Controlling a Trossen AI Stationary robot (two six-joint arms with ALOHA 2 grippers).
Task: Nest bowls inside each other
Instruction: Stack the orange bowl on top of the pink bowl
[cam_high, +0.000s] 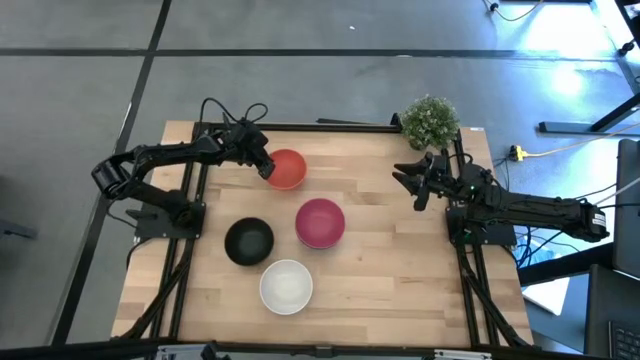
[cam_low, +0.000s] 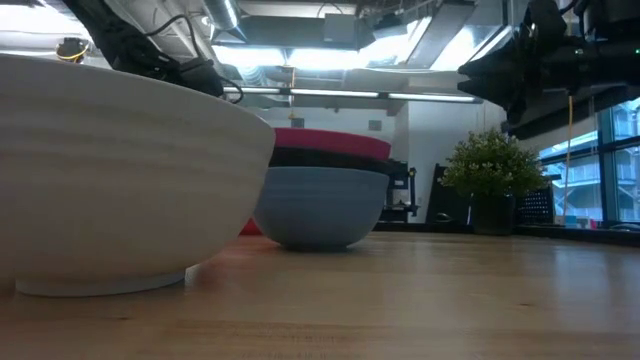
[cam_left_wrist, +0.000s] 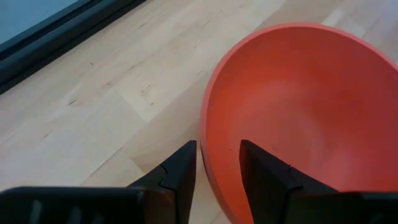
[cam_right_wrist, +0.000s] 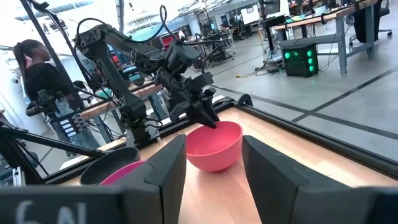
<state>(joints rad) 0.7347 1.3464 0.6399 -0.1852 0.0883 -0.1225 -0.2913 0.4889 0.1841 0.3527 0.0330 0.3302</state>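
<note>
The left gripper (cam_left_wrist: 217, 171) is closing its jaws on the rim of the red bowl (cam_high: 287, 168) at the table's (cam_high: 390, 270) far left. The right gripper (cam_high: 412, 180), jaws apart, hovers beside the potted plant (cam_high: 431, 120). Black (cam_high: 248, 241), white (cam_high: 286, 286) and pink (cam_high: 320, 222) bowls sit mid-table.

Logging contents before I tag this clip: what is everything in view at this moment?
red bowl: one, red, far left part of the table
lone black bowl: one, black, table middle, standing alone
white bowl: one, white, near edge
stack: three bowls nested, magenta bowl on top, second black bowl in the middle, blue bowl at the bottom
plant: one, green, far right corner
table: one, light wood
person: one, dark top, in the room beyond
left pincer: at the red bowl's rim
right pincer: open, hovering near the plant
</note>
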